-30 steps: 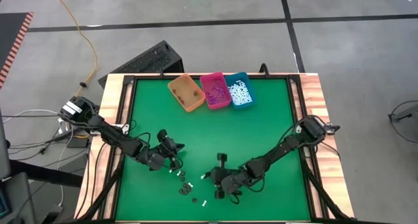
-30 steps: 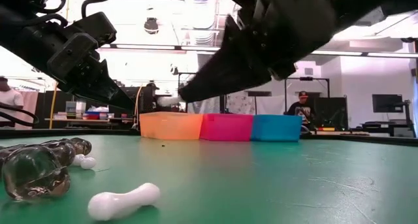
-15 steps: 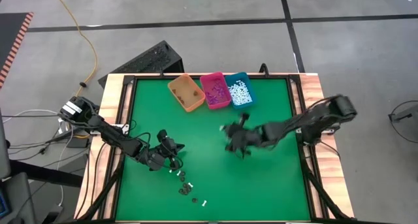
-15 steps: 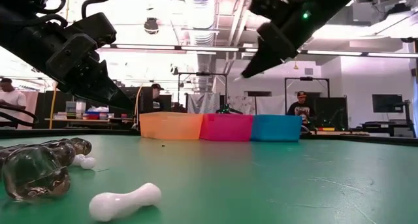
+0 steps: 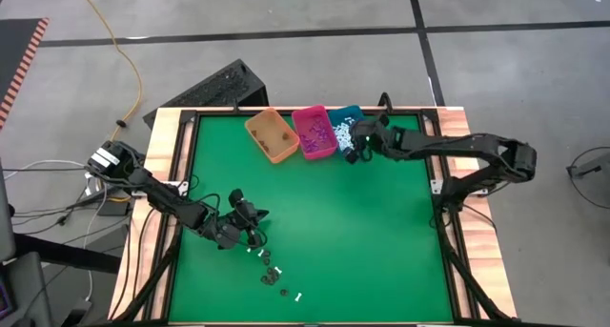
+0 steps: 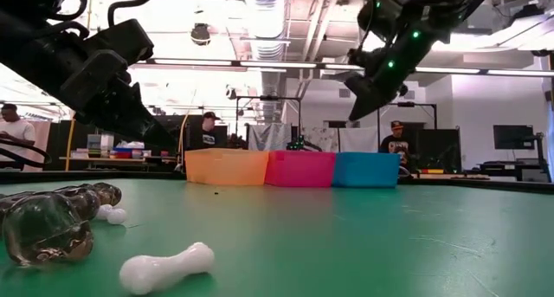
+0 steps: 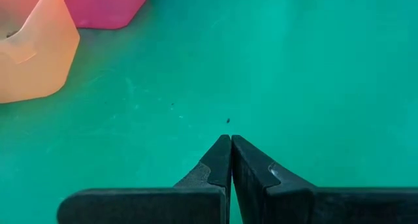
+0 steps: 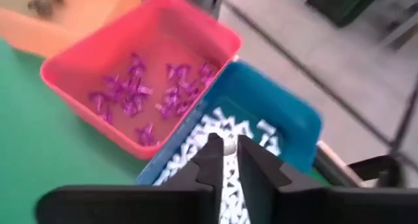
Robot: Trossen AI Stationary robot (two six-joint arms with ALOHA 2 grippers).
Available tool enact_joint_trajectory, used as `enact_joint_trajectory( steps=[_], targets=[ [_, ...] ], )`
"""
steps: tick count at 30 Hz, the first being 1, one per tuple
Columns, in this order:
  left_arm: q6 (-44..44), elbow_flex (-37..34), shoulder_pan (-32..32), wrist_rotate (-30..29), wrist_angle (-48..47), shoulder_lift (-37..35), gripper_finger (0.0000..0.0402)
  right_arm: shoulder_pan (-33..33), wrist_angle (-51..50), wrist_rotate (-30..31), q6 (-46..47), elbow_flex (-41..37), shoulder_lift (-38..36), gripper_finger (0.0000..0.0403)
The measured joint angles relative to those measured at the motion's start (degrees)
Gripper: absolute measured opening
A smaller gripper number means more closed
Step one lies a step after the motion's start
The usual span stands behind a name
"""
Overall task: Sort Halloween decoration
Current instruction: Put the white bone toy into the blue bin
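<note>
The right gripper [image 8: 225,147] hangs over the teal bin [image 5: 347,132] at the bench's far edge, jaws slightly parted, a white piece [image 8: 228,145] seemingly between them. Loose Halloween decoration [image 5: 274,275] lies near the near edge. The left gripper [image 7: 230,142], closed and empty, hovers nearby.

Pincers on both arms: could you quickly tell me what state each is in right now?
Left pincer: closed, holding nothing, above the green table.
Right pincer: slightly open above the teal bin, a white piece between its tips.
</note>
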Motion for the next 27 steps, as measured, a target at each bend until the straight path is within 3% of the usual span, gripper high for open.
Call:
enact_joint_trajectory(
  steps=[4,9,13,15,18,22,27],
  targets=[
    [0.0,0.0,0.0,0.0,-0.4,0.0,0.0000,-3.5,0.1,-6.9,0.1,0.0,0.3,0.0113],
    [-0.1,0.0,0.0,0.0,-1.3,0.0,0.0000,-2.7,0.5,-10.6,1.5,0.0,-0.6,0.0162],
    [0.0,0.0,-0.6,0.2,-1.3,0.0,0.0000,4.0,6.9,-27.6,1.6,0.0,-0.6,0.0172],
    [0.4,0.0,-0.8,0.3,-1.3,0.0,0.0000,10.7,11.1,-31.6,2.7,0.1,0.8,0.0169],
    [0.3,0.0,-0.8,0.2,-1.3,0.0,0.0000,22.4,18.5,-31.3,3.1,0.0,5.4,0.0163],
    [-0.7,0.0,-0.8,0.2,-1.3,0.0,0.0000,36.5,34.8,-25.9,4.1,1.0,15.5,0.0158],
    [-1.8,0.0,-1.1,0.2,-1.2,0.0,0.0000,45.1,37.8,-23.5,5.9,9.4,28.7,0.0157]
  ],
)
